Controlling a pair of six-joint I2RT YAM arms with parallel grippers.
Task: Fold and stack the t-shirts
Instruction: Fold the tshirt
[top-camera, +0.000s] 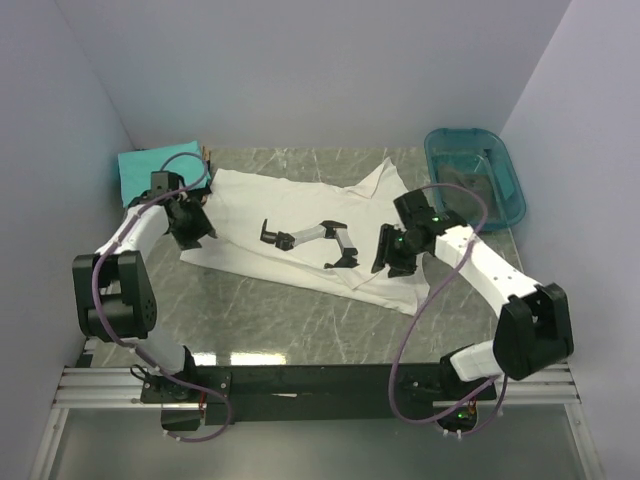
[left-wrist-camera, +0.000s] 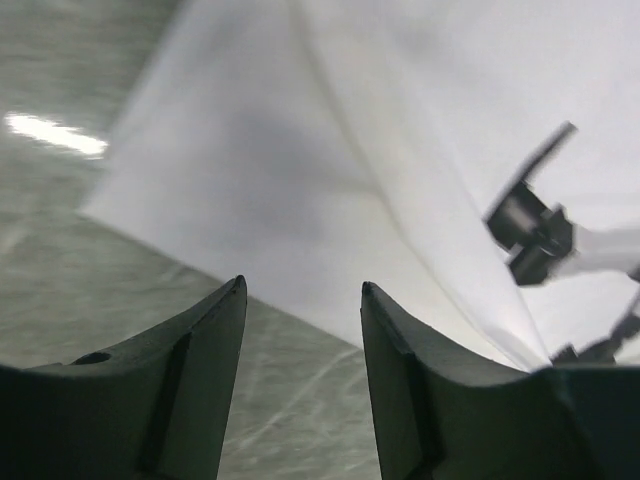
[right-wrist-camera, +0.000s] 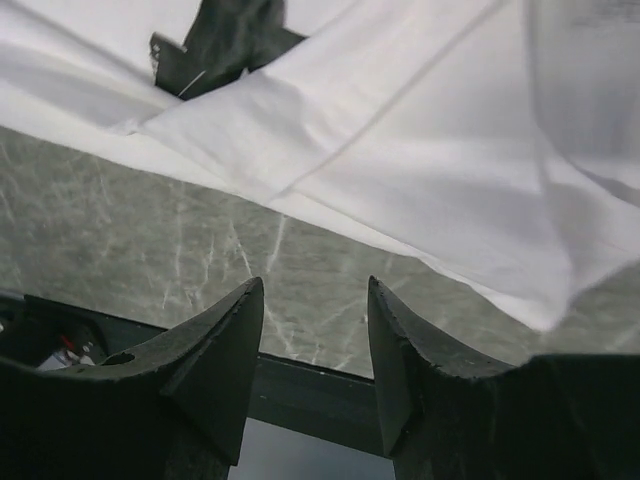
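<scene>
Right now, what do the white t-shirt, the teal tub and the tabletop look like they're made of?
White t-shirt: soft matte cloth; it creases. Teal tub: glossy translucent plastic, probably; see-through walls. Tabletop: polished veined stone or laminate; it reflects light.

A teal tub (top-camera: 500, 200) sits far right on the marble table (top-camera: 300, 320).

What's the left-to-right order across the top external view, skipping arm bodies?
teal t-shirt → left pincer → robot-arm print on the white t-shirt → right pincer → teal tub
</scene>
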